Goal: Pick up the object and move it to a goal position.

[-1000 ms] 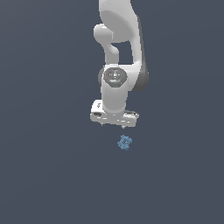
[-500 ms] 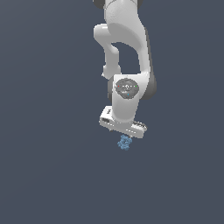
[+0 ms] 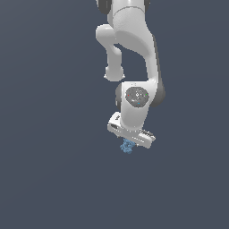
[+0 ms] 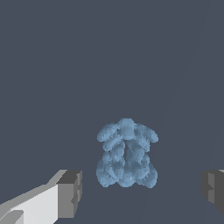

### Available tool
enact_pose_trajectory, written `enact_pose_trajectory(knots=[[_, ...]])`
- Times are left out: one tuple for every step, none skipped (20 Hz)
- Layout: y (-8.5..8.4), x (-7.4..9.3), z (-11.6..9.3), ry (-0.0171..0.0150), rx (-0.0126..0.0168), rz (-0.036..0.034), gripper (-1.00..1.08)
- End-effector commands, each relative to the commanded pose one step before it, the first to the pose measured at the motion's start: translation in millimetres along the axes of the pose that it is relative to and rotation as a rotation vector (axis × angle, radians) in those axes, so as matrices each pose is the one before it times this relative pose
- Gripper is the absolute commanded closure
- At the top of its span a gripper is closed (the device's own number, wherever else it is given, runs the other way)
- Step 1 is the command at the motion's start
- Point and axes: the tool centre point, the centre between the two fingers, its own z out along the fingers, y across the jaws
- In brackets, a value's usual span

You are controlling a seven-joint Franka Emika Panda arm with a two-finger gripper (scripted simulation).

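I see my gripper [image 4: 142, 188] spread wide, its fingers [image 4: 70, 194] on either side of the object [image 4: 126, 154], not touching it.

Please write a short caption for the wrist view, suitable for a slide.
Open gripper, one finger on each side of the light-blue lumpy object, not touching it.
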Motion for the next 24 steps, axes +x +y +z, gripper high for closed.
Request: enact_pose_trajectory(knots=[[-3.0,0.52,1.64,0.00198,0.00168,0.01514,-0.92],[-0.62,0.03,0.37,0.0003,0.00031,0.00281,-0.92],[-0.38,0.01,0.22,0.00018,0.00018,0.00167,-0.92],[-0.06,0.05,0.06,0.00007,0.00007,0.00068,-0.92],[0.44,-0.4,-0.22,-0.00078,-0.00053,-0.00432,-0.92],[-0.02,-0.01,0.39,0.0,0.0,0.0,-0.92],[-0.05,-0.05,1.17,0.0,0.0,0.0,-0.92],[-0.09,-0.08,1.95,0.0,0.0,0.0,-0.92],[0.26,0.13,2.63,0.00012,0.00007,0.00068,-0.92],[-0.15,-0.16,3.48,0.0,0.0,0.0,-0.92],[0.21,0.03,4.15,0.00012,0.00007,0.00068,-0.92],[-0.19,-0.26,4.98,0.0,0.0,0.0,-0.92],[0.18,-0.08,5.61,0.00012,0.00006,0.00068,-0.92],[0.17,-0.11,6.01,0.00012,0.00006,0.00068,-0.92],[0.19,-0.06,5.3,0.00012,0.00006,0.00068,-0.92],[-0.18,-0.24,4.57,0.0,0.0,0.0,-0.92],[0.21,0.1,3.66,0.00012,0.00006,0.00068,-0.92],[-0.18,-0.04,2.94,0.0,0.0,0.0,-0.92],[-0.19,0.07,2.12,0.0,0.0,0.0,-0.92],[-0.21,0.19,1.31,0.0,0.0,0.0,-0.92],[-0.23,0.31,0.49,0.0,0.0,0.0,-0.92],[-0.21,0.37,-0.23,0.0,0.0,0.0,-0.92],[-0.07,0.14,-0.21,0.0,0.0,0.0,-0.92],[0.0,0.0,0.0,0.0,0.0,0.0,1.08]])
